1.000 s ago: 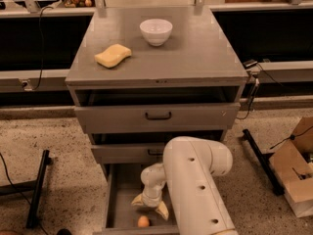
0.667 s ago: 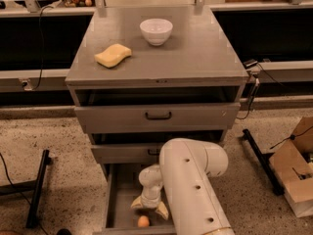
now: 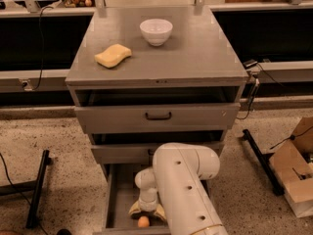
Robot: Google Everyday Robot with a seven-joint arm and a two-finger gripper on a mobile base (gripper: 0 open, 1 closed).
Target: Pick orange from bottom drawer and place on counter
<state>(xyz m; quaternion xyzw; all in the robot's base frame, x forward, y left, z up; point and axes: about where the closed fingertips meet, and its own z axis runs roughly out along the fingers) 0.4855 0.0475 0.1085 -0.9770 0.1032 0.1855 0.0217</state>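
Observation:
The orange [image 3: 143,222] lies on the floor of the bottom drawer [image 3: 112,199], near its front edge; the drawer is pulled out. My white arm reaches down into the drawer. My gripper [image 3: 146,212] hangs right above and just behind the orange, its yellowish fingers [image 3: 134,210] spread open to either side, with nothing held. The grey counter [image 3: 195,53] tops the cabinet above.
On the counter stand a white bowl [image 3: 156,31] and a yellow sponge [image 3: 113,55]. The upper two drawers are partly out. A cardboard box [image 3: 293,177] sits on the floor at right, with black stand legs [image 3: 37,187] at left and a black bar [image 3: 259,160] at right.
The arm has shifted slightly left and lower, bringing the gripper closer over the orange. The orange has not moved.

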